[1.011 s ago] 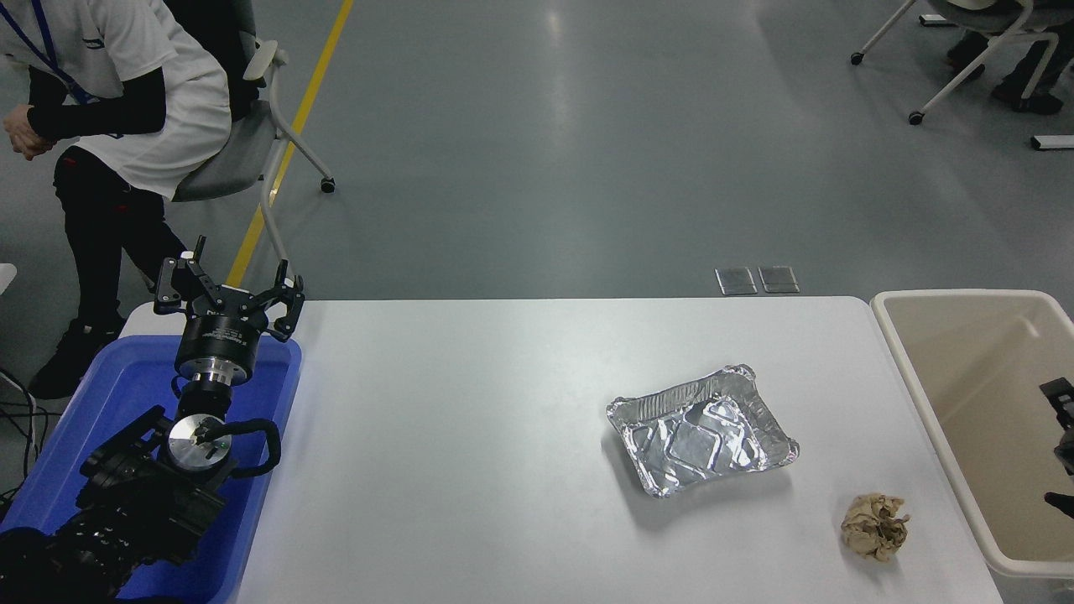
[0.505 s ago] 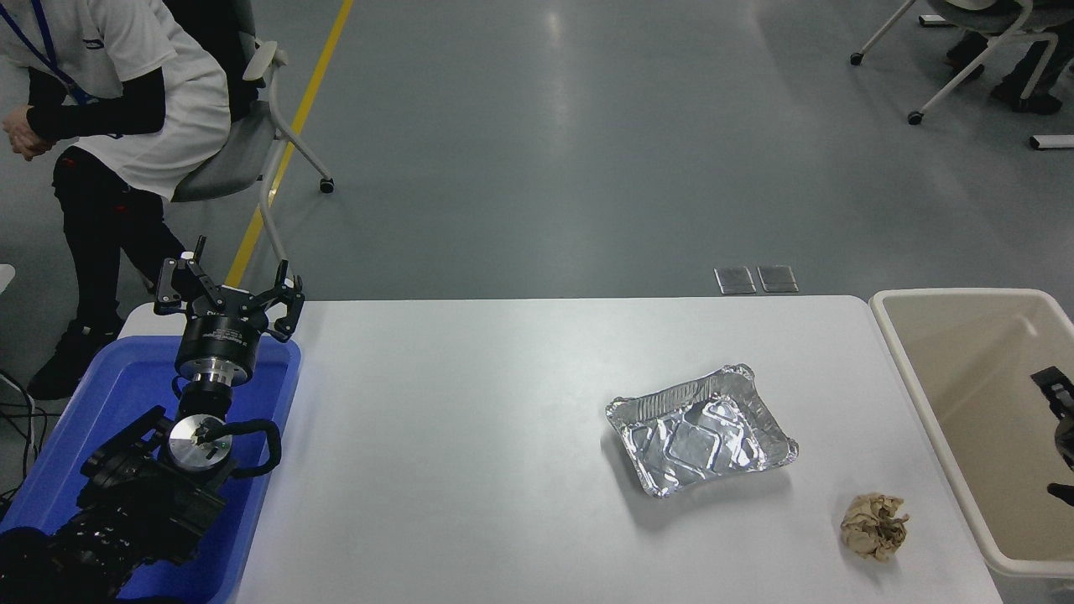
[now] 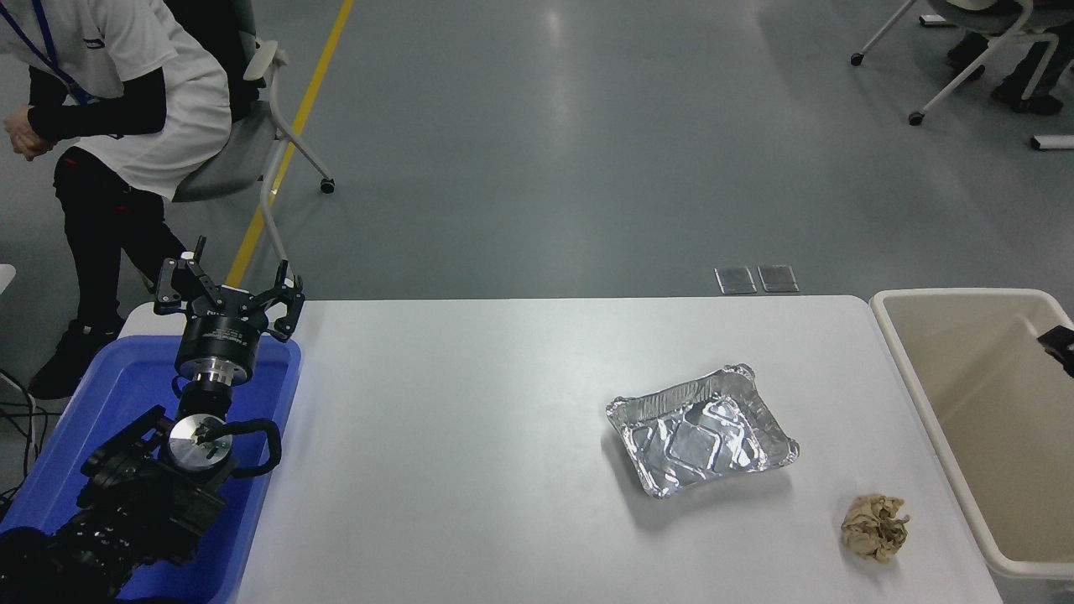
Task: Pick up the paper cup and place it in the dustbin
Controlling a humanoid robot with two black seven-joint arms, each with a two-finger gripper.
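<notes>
The paper cup is not in view anywhere on the table or in the visible part of the bin. The beige dustbin [image 3: 921, 401] stands at the table's right end, and its visible inside looks bare. Only a small black piece of my right gripper [image 3: 1060, 345] shows at the right edge, over the dustbin. I cannot tell how it stands or whether it holds anything. My left gripper [image 3: 227, 290] is parked at the lower left over the blue tub, open and empty.
A silver foil tray [image 3: 701, 429] lies right of the table's middle. A crumpled tan paper ball [image 3: 874, 526] lies near the front right. The blue plastic tub [image 3: 277, 403] sits at the left end. A person [image 3: 126, 75] sits at the far left.
The black piece of my right gripper has moved up the right edge, over the dustbin, and less of it shows now. Nothing else has moved.
</notes>
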